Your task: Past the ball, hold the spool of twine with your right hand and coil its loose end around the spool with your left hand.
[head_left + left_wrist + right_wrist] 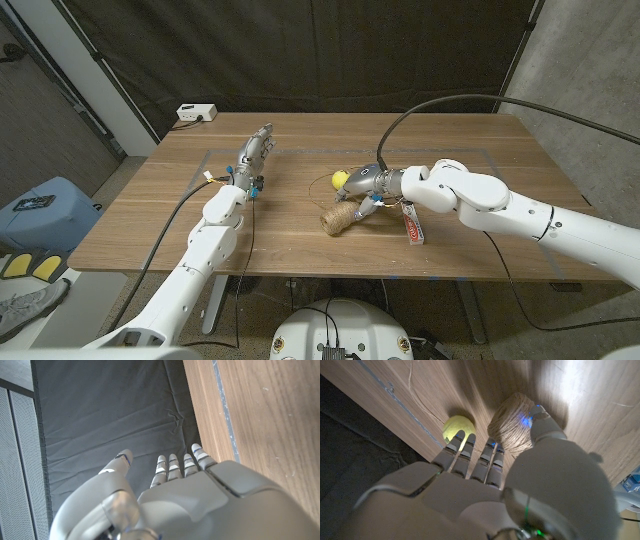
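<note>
The twine spool (340,217) lies on its side at the middle of the wooden table (300,240), just on the near side of the yellow ball (340,180). A thin loose strand (322,188) curves away from it past the ball. My right hand (366,183) hovers over both, its fingers (470,455) pointing at the ball (456,430) and its thumb beside the spool (512,422); I cannot tell whether the thumb touches it. Nothing is gripped. My left hand (258,150) is apart at the far left, fingers (177,465) straight and empty.
A toothpaste box (412,222) lies just right of the spool, under my right forearm. A white box (197,113) sits at the table's back left corner. A dark curtain (110,415) hangs behind the far edge. Blue tape lines (215,153) mark the tabletop.
</note>
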You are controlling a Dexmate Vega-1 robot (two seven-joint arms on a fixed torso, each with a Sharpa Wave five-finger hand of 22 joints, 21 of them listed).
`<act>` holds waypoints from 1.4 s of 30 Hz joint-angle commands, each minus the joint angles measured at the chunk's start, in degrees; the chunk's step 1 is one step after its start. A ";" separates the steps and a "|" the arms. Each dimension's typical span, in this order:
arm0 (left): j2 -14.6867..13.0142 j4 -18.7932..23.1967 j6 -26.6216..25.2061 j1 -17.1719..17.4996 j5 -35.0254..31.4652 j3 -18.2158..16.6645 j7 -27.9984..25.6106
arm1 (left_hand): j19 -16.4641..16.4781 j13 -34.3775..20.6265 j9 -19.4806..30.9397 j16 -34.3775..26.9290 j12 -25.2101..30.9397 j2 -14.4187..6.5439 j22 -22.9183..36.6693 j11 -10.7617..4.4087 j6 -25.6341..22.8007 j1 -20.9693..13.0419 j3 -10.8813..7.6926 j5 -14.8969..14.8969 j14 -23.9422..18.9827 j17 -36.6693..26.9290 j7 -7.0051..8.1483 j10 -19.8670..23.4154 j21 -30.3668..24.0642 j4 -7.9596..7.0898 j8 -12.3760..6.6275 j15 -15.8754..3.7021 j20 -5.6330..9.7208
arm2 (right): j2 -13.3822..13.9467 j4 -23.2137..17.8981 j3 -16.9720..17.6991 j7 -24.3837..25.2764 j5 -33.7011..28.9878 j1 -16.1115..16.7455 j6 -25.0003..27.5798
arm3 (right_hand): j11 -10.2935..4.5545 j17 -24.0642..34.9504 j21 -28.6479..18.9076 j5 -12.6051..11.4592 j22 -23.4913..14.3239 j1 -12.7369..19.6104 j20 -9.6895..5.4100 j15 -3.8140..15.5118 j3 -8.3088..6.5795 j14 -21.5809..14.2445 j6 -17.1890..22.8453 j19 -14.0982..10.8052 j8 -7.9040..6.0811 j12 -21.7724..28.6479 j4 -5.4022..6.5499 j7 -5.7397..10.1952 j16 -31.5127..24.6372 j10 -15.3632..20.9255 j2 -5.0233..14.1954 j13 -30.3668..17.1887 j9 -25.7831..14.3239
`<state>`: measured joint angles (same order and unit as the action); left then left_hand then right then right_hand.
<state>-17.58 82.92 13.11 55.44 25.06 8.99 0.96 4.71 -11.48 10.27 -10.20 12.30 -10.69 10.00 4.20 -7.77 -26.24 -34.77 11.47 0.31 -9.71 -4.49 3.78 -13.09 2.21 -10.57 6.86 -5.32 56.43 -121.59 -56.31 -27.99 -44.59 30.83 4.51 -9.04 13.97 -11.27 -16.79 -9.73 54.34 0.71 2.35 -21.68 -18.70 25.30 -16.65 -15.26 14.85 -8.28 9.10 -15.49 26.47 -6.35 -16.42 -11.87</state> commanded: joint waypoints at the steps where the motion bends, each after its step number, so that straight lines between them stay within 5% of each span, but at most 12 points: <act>1: -0.05 1.95 -0.72 1.29 -0.68 -0.03 -1.29 | 0.39 -0.16 0.14 -0.33 0.22 -0.15 0.20 0.18 -0.19 0.42 -0.40 0.58 -0.22 -0.23 0.30 0.40 0.18 0.06 -0.01 0.12 -0.16 | 0.52 -0.08 0.18 0.73 -0.17 0.74 -0.03 | -0.10 0.64 -0.19 -0.65 -0.18 -0.19 0.08 4.47 -0.50 -1.47 0.59 -0.73 -0.12 -0.03 0.18 -0.07 -1.08 -0.39 0.95 -0.22 -0.06; 7: 0.16 2.17 -0.74 1.43 -0.76 0.21 -1.25 | 0.44 -0.16 0.15 -0.32 0.23 -0.14 0.21 0.21 -0.29 0.43 -0.42 0.59 -0.21 -0.23 0.33 0.44 0.23 0.04 -0.06 0.12 -0.15 | 0.77 -0.12 0.19 0.51 -0.44 1.05 0.29 | -0.13 1.10 -0.25 -0.68 -0.18 -0.03 -0.04 5.72 -0.48 -2.67 0.58 -1.11 -0.03 -0.09 0.03 0.03 -1.75 -0.45 0.93 -0.30 -0.02; 27: 0.36 1.79 -1.24 0.36 -1.18 1.22 -1.25 | 0.57 -0.18 0.17 -0.34 0.27 -0.12 0.22 0.11 -0.37 0.47 -0.53 0.60 -0.34 -0.23 0.35 0.56 0.41 -0.01 -0.08 0.17 -0.14 | 0.66 1.80 -0.38 -1.01 -0.30 0.48 -0.61 | -0.15 1.68 -0.03 -0.85 -0.20 -0.15 -0.32 4.71 -0.52 -0.57 0.65 -0.90 0.20 -0.24 -0.17 0.03 -0.86 -0.63 0.26 -0.52 0.03; 42: 0.75 0.89 -1.30 -0.38 -1.26 1.72 -1.72 | 0.71 -0.18 0.17 -0.35 0.30 -0.16 0.23 0.09 -0.53 0.46 -0.61 0.61 -0.42 -0.23 0.27 0.63 0.48 -0.03 -0.14 0.12 -0.19 | 1.32 1.60 -0.08 0.04 -1.21 1.02 -0.45 | -1.43 2.70 -0.24 -1.31 -0.24 0.54 -0.82 6.02 -1.26 -3.29 6.58 -1.85 -1.85 2.14 -0.54 1.10 -1.66 4.68 0.14 -1.29 -0.06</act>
<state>-17.05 84.49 11.80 55.65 23.89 10.31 -0.62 5.23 -11.61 10.27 -10.20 12.30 -10.69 10.00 4.20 -7.77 -26.24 -34.93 11.92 0.31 -9.71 -4.49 3.78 -12.66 2.05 -10.57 6.86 -5.43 57.35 -119.93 -56.47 -28.47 -45.02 31.43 3.77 -10.36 16.38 -11.27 -17.67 -9.73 54.60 0.00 2.35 -22.38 -20.92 30.36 -17.99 -16.54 16.36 -8.69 9.85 -16.64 29.90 -6.18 -17.44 -11.61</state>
